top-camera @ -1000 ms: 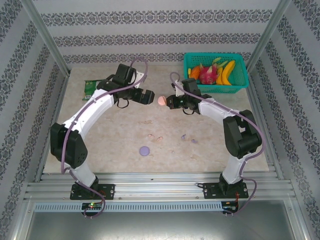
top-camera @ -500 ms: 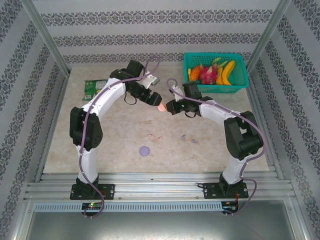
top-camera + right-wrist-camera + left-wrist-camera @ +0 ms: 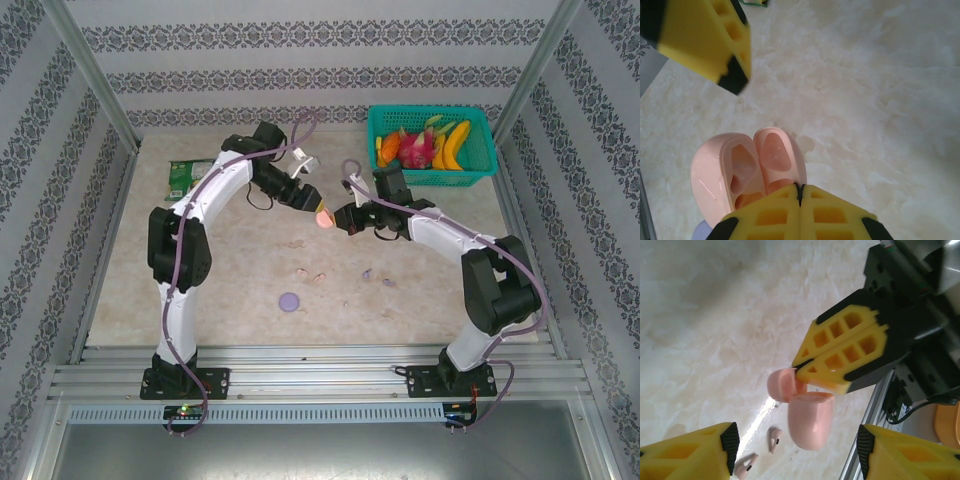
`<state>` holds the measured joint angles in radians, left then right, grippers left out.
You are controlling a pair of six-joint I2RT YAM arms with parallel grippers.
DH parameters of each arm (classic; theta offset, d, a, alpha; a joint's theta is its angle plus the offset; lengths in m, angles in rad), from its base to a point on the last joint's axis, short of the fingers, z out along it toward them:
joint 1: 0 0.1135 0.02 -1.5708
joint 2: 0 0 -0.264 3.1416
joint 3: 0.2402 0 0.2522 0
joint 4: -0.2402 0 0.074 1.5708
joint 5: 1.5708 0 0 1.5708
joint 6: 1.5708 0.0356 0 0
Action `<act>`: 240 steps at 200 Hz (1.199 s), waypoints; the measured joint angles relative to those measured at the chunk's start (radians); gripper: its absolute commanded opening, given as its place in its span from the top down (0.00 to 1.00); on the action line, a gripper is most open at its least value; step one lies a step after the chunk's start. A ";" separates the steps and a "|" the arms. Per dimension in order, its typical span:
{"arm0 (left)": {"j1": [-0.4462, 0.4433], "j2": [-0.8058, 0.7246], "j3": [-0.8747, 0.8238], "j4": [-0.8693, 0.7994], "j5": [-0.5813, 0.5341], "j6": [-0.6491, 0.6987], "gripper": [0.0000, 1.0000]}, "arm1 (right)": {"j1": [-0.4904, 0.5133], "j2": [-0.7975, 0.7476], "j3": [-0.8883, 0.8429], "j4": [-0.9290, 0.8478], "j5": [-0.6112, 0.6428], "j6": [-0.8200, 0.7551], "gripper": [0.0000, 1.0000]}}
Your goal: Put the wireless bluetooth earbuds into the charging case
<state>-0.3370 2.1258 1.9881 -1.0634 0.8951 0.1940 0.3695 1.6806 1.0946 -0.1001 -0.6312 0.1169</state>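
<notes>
Held in mid-air over the middle of the desk (image 3: 230,270), the pale pink charging case (image 3: 811,422) has its lid (image 3: 781,385) swung open. The right wrist camera looks into two moulded wells, both empty. The right tool (image 3: 801,371) carries the case, its two yellow fingers pressed together and nipping it at the edge where the lid meets the body. The left tool (image 3: 316,210) reaches in from the opposite side. Its fingers (image 3: 695,455) stand apart, one on either side of the case, touching neither the case nor the right tool.

The earbuds lie loose on the desk. Two pink earbuds (image 3: 774,439) rest close together below the raised case. Two purple earbuds (image 3: 388,283) sit a little further toward the right arm, near each other and apart from the pink pair. A round purple case (image 3: 290,301) lies flat on the desk nearer the arm bases, to the left of the pink earbuds and apart from them.

At the far right corner of the desk stands a green basket (image 3: 440,178) holding bananas (image 3: 455,145) and other bright fruit. A green packet (image 3: 180,178) lies near the far left edge, well apart from the earbuds and both cases.
</notes>
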 measured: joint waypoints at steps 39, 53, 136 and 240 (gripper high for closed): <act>0.000 0.019 0.000 0.001 0.042 0.000 0.42 | -0.001 -0.002 0.000 0.001 -0.008 0.011 1.00; 0.000 0.019 0.000 0.001 0.059 -0.002 0.43 | -0.001 -0.002 0.000 0.001 -0.012 0.015 1.00; 0.000 0.029 0.000 -0.040 0.146 0.019 0.49 | -0.001 -0.003 0.000 0.007 -0.023 0.030 1.00; -0.004 0.082 0.000 -0.103 0.175 0.065 0.53 | -0.001 -0.003 0.006 0.003 -0.051 0.025 1.00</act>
<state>-0.3412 2.2078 1.9881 -1.1667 1.0698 0.2592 0.3683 1.6779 1.1011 -0.0967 -0.6823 0.1417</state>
